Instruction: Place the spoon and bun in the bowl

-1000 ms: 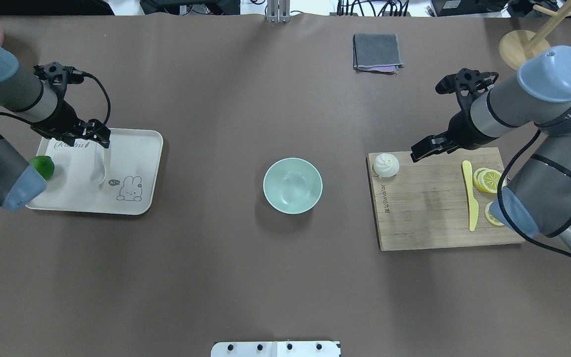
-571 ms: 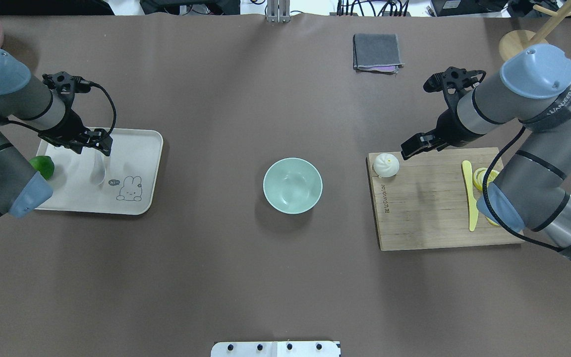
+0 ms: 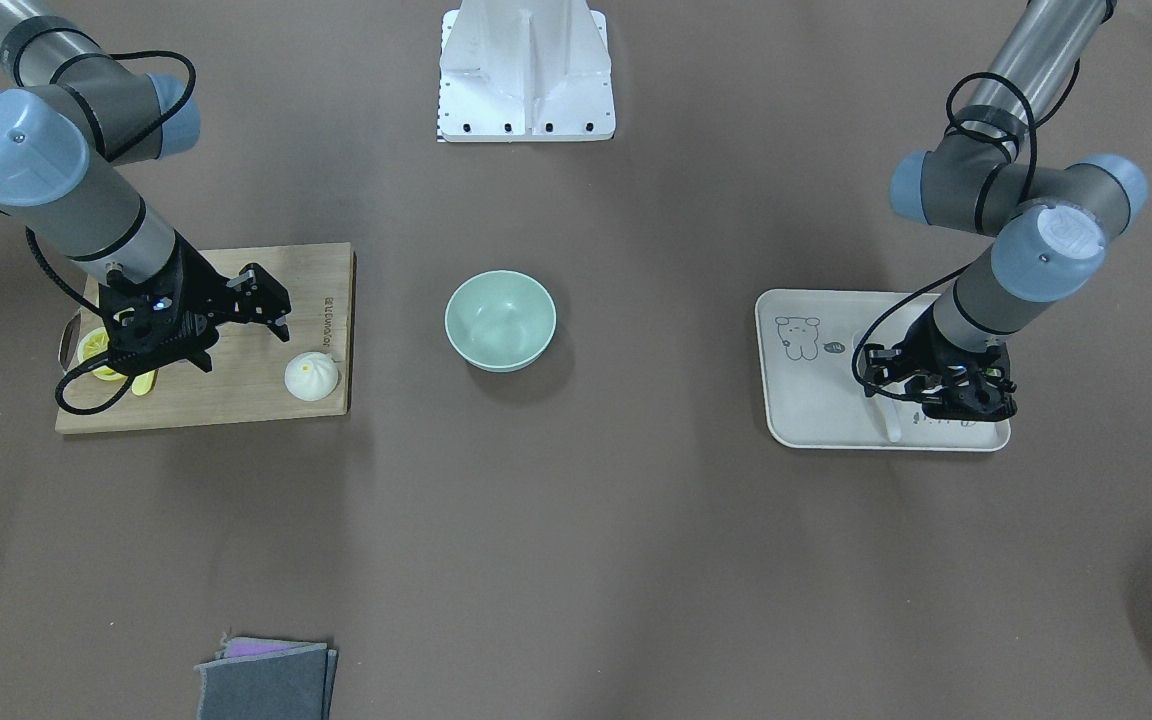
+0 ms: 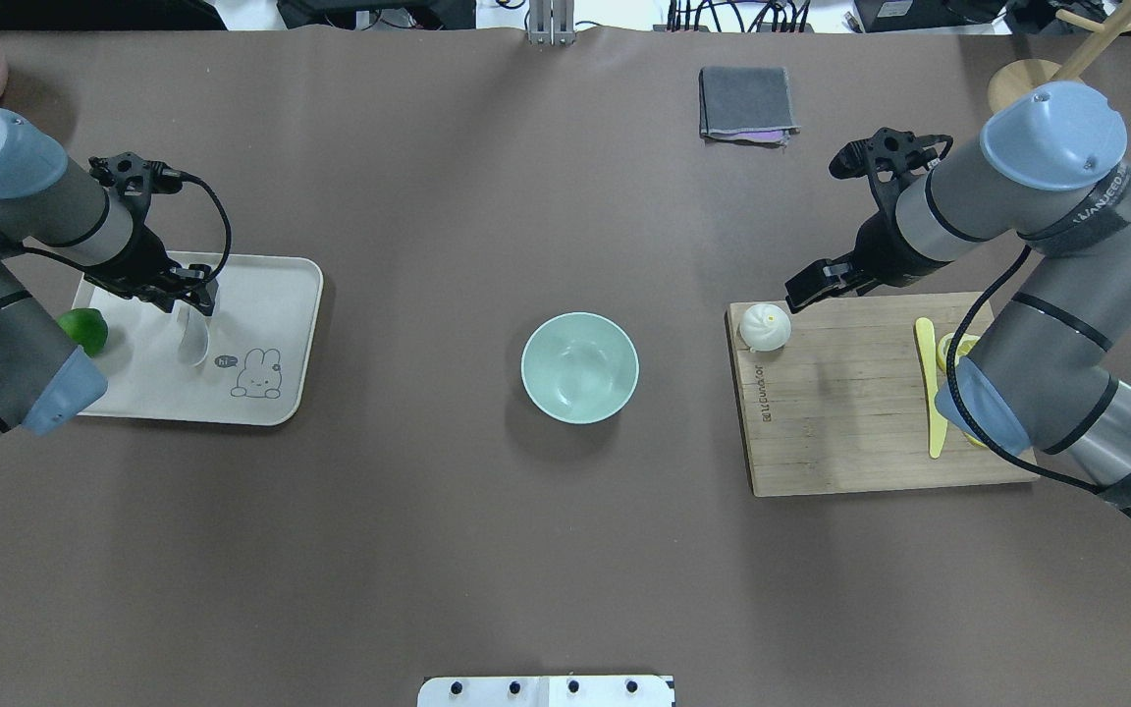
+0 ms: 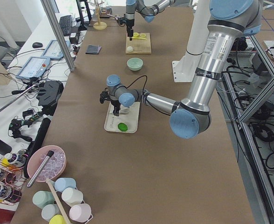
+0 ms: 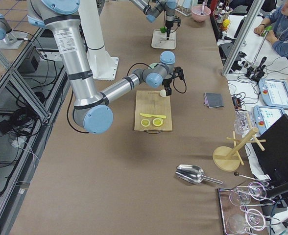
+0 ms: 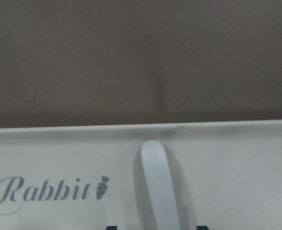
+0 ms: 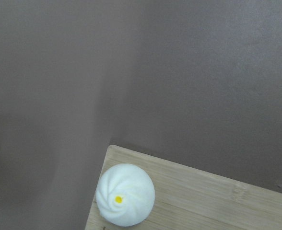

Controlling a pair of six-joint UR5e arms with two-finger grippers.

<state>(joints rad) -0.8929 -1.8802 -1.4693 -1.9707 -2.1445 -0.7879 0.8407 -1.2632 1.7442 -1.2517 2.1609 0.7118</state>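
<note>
- Table cover (image 4: 565, 550): you see a matt brown sheet, faintly creased.
- Bowl (image 4: 580, 367): smooth mint green with a mild sheen; whether ceramic or plastic, you cannot tell.
- Spoon (image 7: 156, 187): smooth white, slight sheen.
- Bun (image 8: 125, 194): matt white, pleated swirl surface.
- Cutting board (image 4: 850, 422): matt wood strips, grain visible.
- Tray (image 4: 271, 295): smooth cream, satin, printed.
- Cloth (image 4: 746, 102), 1 o'clock from your bowl in the overhead view: grey fabric, matt.

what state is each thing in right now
left gripper, jaws open, astride the spoon handle
right gripper, jaws open, empty, near the bun
spoon, flat on the tray, not gripped
bun, upright on the board corner, untouched
bowl, upright, empty
lime, whole, on the tray
lemon, sliced
cloth, folded
</note>
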